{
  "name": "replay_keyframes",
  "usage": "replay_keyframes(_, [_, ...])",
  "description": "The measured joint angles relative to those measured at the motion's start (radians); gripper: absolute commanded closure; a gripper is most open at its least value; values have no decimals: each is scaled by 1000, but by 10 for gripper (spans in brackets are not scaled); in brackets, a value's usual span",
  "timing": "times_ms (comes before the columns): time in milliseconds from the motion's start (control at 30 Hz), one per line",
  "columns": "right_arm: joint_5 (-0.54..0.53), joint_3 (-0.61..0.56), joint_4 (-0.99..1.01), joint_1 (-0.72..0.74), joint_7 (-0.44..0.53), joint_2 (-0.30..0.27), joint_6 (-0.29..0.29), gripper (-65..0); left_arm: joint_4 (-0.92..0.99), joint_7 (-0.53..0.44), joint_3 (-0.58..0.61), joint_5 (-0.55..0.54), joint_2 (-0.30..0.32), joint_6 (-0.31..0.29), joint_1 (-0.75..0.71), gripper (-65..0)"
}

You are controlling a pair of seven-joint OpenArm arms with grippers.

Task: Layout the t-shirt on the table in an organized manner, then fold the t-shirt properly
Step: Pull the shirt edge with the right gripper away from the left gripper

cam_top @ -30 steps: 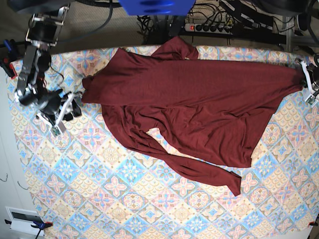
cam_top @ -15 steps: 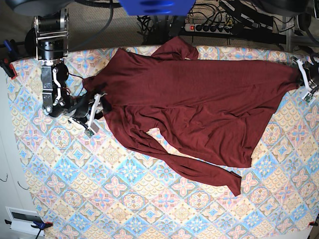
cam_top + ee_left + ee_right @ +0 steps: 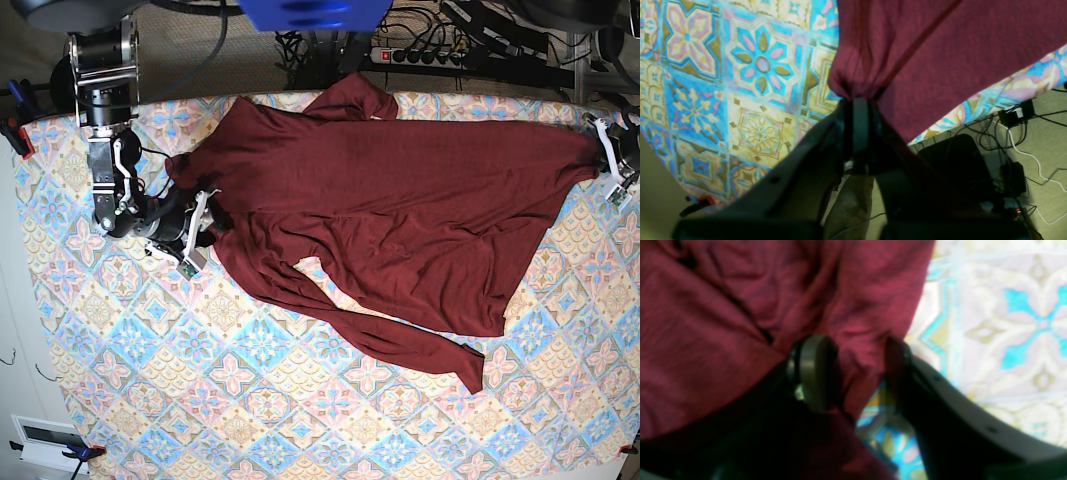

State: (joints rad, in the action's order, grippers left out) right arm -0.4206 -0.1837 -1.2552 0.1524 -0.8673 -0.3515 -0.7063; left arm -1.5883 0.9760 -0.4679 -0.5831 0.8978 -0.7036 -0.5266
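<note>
The dark maroon t-shirt (image 3: 380, 200) lies spread across the table (image 3: 300, 400), wrinkled, with one long sleeve trailing toward the front. My left gripper (image 3: 612, 165) is at the table's far right edge, shut on a bunched corner of the t-shirt (image 3: 940, 50); the left wrist view shows the left gripper (image 3: 857, 103) pinching the cloth. My right gripper (image 3: 205, 232) sits at the shirt's left edge. In the right wrist view the right gripper (image 3: 855, 373) is open, its fingers (image 3: 813, 373) straddling a fold of the t-shirt (image 3: 723, 323) over the table (image 3: 1007, 306).
A power strip and cables (image 3: 420, 52) lie on the floor behind the table, also below the table edge as floor cables (image 3: 1023, 133). A red clamp (image 3: 18, 135) grips the left table edge. A white box (image 3: 45, 440) sits at the front left corner.
My right arm has swung from the table's left side rightward onto the shirt's left edge, and its jaws now straddle the cloth. The left gripper has stayed holding the right corner.
</note>
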Motion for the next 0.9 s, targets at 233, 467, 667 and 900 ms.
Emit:
replay_keyframes(233, [117, 0, 133, 105, 53, 60, -16, -33, 0, 0, -5, -2, -35, -2, 0, 0])
replay_keyframes(467, [180, 0, 288, 227, 149, 71, -22, -32, 0, 0, -5, 0, -34, 3, 3, 0])
replay_keyframes(667, [234, -3, 492, 386, 212, 63, 7, -32, 0, -1, -5, 0, -32, 0, 4, 0])
replay_keyframes(900, [237, -5, 689, 544, 373, 55, 7, -32, -1, 0, -5, 0, -66, 0, 0, 0])
